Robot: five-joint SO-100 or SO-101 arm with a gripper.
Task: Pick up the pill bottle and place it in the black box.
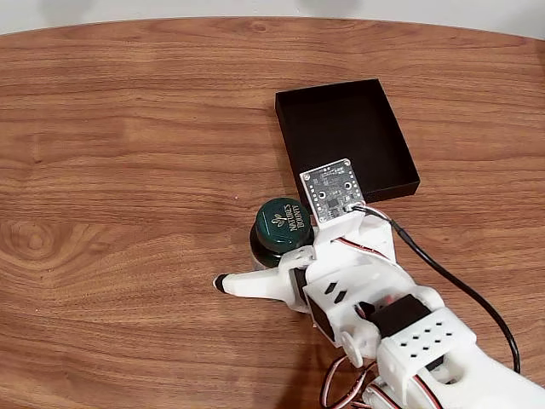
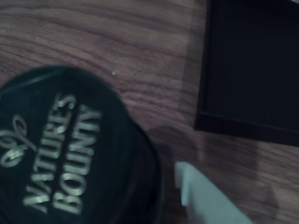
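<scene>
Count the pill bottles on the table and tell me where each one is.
1. The pill bottle stands upright on the wooden table, beside the black box near its front-left corner in the fixed view, next to the tool.

The fixed view is bright, evenly lit and sharp, with soft, short shadows on the brown wood-grain surface (image 1: 128,170). The wrist view is dim, bluish and blurred; the dark green round bottle cap (image 2: 60,154) sits out of focus.

Wooden table (image 1: 128,170), brown with visible grain and a knot at left in fixed view. Pale wall strip (image 1: 255,8) behind its curved far edge.
</scene>
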